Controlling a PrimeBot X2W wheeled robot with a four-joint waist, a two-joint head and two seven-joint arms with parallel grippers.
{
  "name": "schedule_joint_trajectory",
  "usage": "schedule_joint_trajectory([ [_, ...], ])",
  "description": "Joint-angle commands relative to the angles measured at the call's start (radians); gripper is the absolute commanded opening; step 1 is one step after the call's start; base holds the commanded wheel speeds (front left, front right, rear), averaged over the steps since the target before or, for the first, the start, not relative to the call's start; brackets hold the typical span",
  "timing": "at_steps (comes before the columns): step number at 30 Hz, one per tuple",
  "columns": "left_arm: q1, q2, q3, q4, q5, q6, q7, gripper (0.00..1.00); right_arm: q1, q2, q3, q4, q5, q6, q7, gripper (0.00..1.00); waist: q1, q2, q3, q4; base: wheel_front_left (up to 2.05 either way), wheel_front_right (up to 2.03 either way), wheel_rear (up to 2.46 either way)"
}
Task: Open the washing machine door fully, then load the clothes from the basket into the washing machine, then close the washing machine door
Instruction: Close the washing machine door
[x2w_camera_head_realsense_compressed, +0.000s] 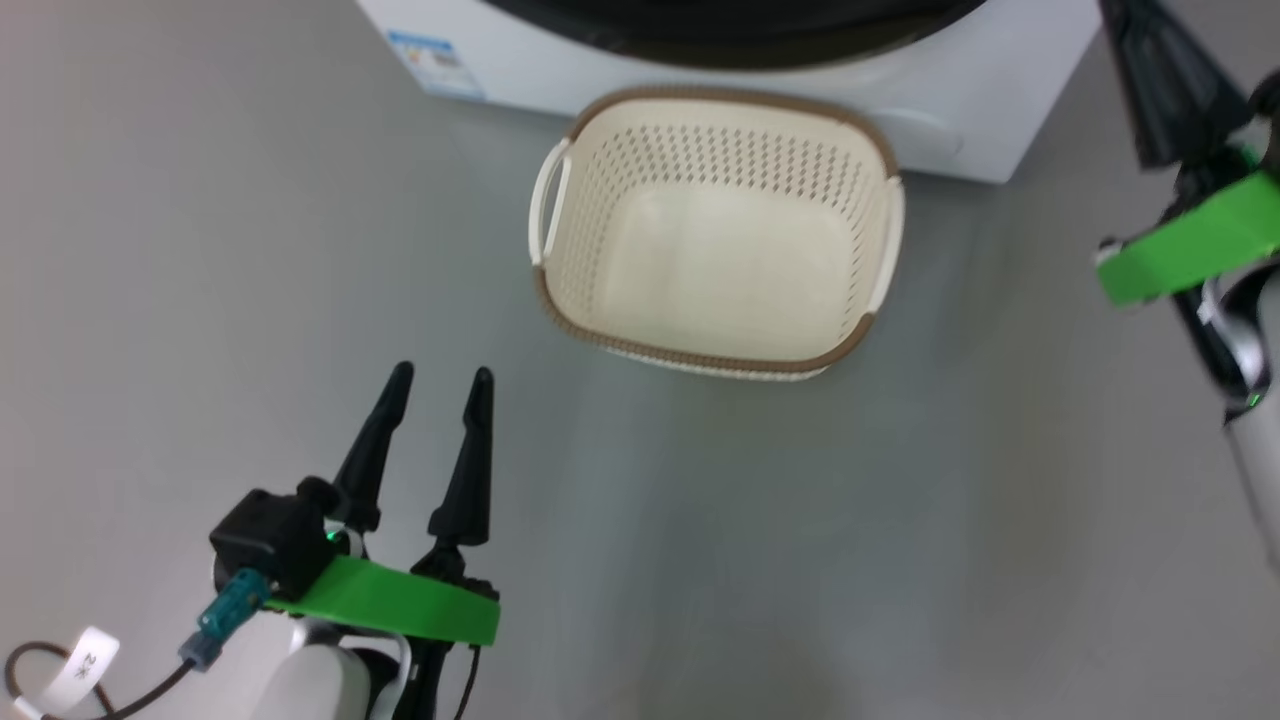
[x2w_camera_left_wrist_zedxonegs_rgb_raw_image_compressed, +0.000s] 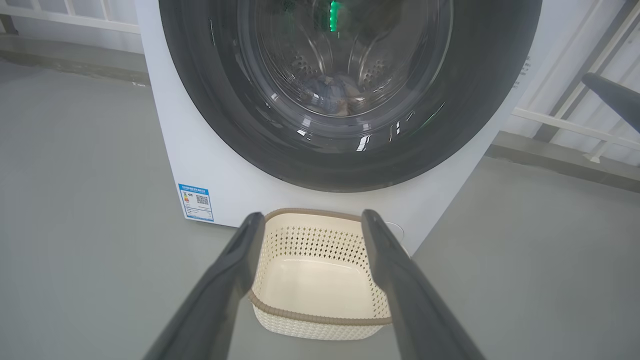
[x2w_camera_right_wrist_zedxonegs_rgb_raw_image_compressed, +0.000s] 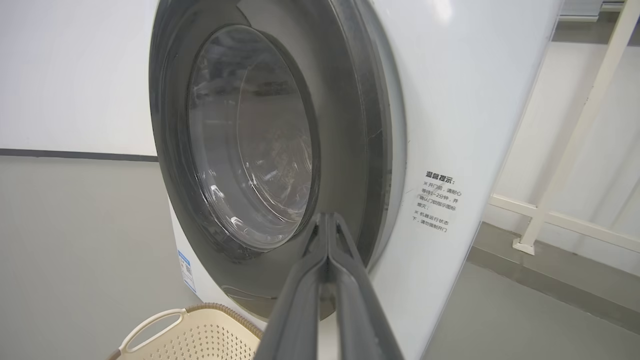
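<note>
The washing machine (x2w_camera_left_wrist_zedxonegs_rgb_raw_image_compressed: 210, 165) stands with its door (x2w_camera_left_wrist_zedxonegs_rgb_raw_image_compressed: 350, 150) shut, the black rim flush with the white front. Through the glass, a bluish heap of clothes (x2w_camera_left_wrist_zedxonegs_rgb_raw_image_compressed: 335, 97) lies in the drum. The basket (x2w_camera_head_realsense_compressed: 715, 365) sits empty on the floor just before the machine. My left gripper (x2w_camera_head_realsense_compressed: 442, 375) hovers open over the floor, short of the basket, nothing between its fingers. My right gripper (x2w_camera_right_wrist_zedxonegs_rgb_raw_image_compressed: 327, 216) is shut and empty, its tips in the air, clear of the door (x2w_camera_right_wrist_zedxonegs_rgb_raw_image_compressed: 370, 150) rim. Its dark fingers (x2w_camera_head_realsense_compressed: 1165, 90) point toward the lower right of the door rim.
Grey floor (x2w_camera_head_realsense_compressed: 850, 560) lies open around the basket. A white railing (x2w_camera_right_wrist_zedxonegs_rgb_raw_image_compressed: 575, 150) runs to the right of the machine. A blue label (x2w_camera_left_wrist_zedxonegs_rgb_raw_image_compressed: 196, 202) marks the machine's lower left corner, and printed text (x2w_camera_right_wrist_zedxonegs_rgb_raw_image_compressed: 437, 202) sits right of the door.
</note>
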Motion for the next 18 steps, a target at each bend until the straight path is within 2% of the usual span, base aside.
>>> schedule_joint_trajectory([
  [1, 0.024, 0.023, 0.050, -0.009, 0.018, -0.004, -0.006, 1.00, 0.074, 0.032, -0.015, -0.045, 0.001, -0.006, -0.002, 0.00, 0.0000, -0.0001, -0.129, -0.095, 0.00, 0.00, 0.00],
  [10, 0.106, 0.023, 0.106, 0.020, 0.072, -0.007, -0.006, 1.00, 0.296, 0.145, -0.126, -0.092, 0.000, -0.006, -0.002, 0.00, 0.0000, -0.0001, -0.295, -0.218, 0.00, 0.00, 0.00],
  [18, 0.179, 0.023, 0.157, 0.041, 0.058, -0.007, -0.006, 1.00, 0.454, 0.222, -0.224, -0.112, -0.019, -0.006, -0.002, 0.00, 0.0000, -0.0001, -0.406, -0.298, 0.00, 0.00, 0.00],
])
